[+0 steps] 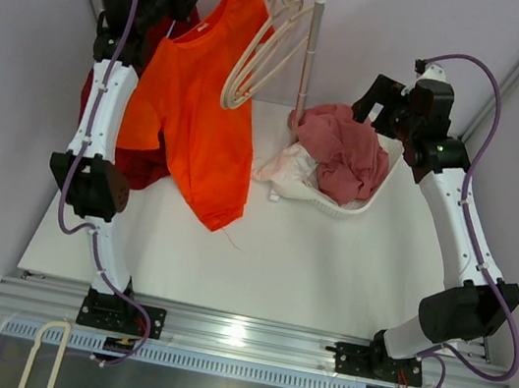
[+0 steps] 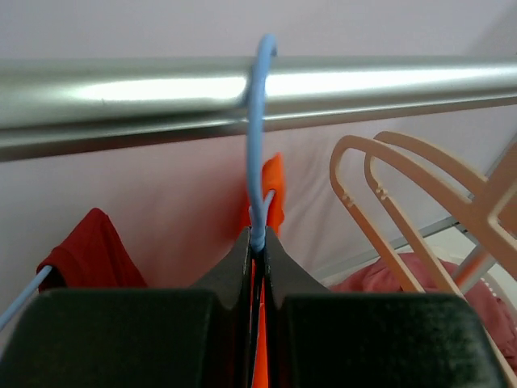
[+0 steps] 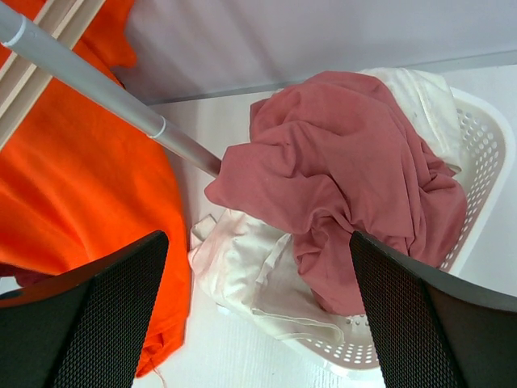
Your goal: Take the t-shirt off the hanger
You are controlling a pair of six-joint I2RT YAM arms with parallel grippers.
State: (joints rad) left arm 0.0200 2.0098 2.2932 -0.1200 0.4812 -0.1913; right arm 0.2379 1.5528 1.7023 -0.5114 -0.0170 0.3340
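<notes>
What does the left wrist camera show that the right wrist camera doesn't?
Only the left wrist view shows the left gripper shut on the neck of the blue hanger, whose hook sits over the silver rail, and a red garment hanging at the left. Only the right wrist view shows the open right gripper looking down on a white basket, a white garment spilling from it, and the rack's upright pole. Both show the orange t-shirt, the beige hangers and the pink garment.
</notes>
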